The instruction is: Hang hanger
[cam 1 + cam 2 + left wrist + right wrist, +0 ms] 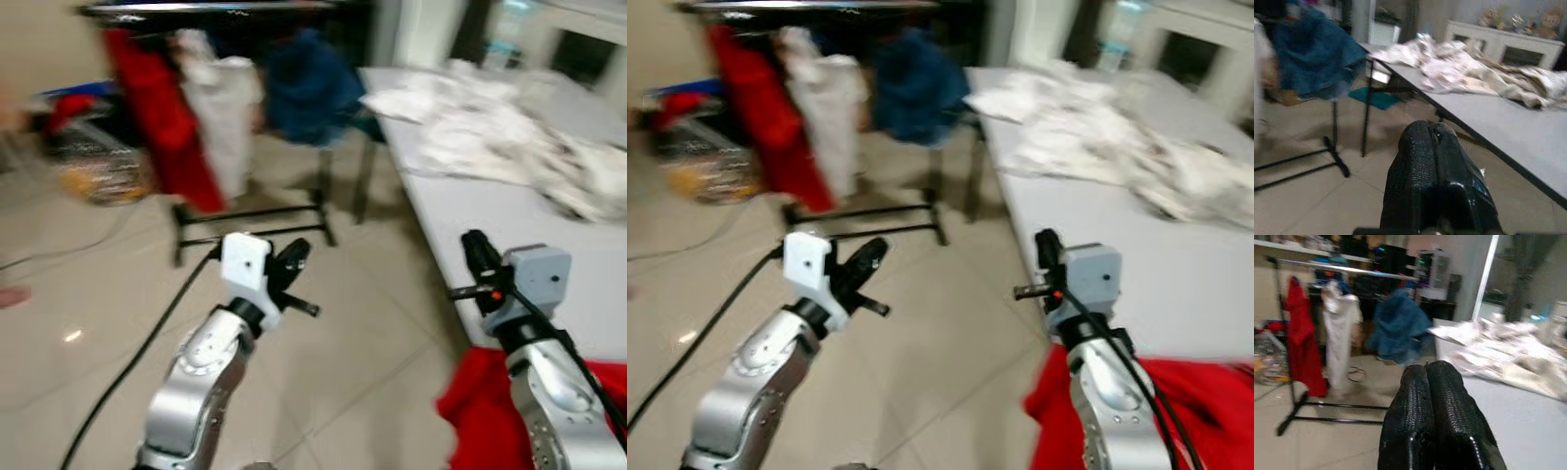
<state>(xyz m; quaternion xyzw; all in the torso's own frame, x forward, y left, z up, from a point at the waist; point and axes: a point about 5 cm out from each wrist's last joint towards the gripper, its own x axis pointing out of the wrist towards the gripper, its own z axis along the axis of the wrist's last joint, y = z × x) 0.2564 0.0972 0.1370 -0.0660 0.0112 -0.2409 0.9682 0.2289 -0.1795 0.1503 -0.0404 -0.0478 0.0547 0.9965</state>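
A black clothes rail (216, 8) stands ahead on the tiled floor. On it hang a red garment (157, 117), a white one (225, 108) and a blue one (309, 88). My left gripper (294, 257) is raised over the floor, pointing toward the rack's base, its fingers (1432, 147) pressed shut with nothing between them. My right gripper (475, 245) is raised at the near edge of the grey table (470, 215), its fingers (1427, 377) also shut and empty. A red cloth (485, 411) lies bunched under my right forearm at the table's near corner. The views are blurred.
A heap of white laundry (509, 127) covers the far part of the table. The rack's black feet (255, 225) spread over the floor. A black cable (137, 352) runs beside my left arm. Bags and clutter (98, 166) sit at far left.
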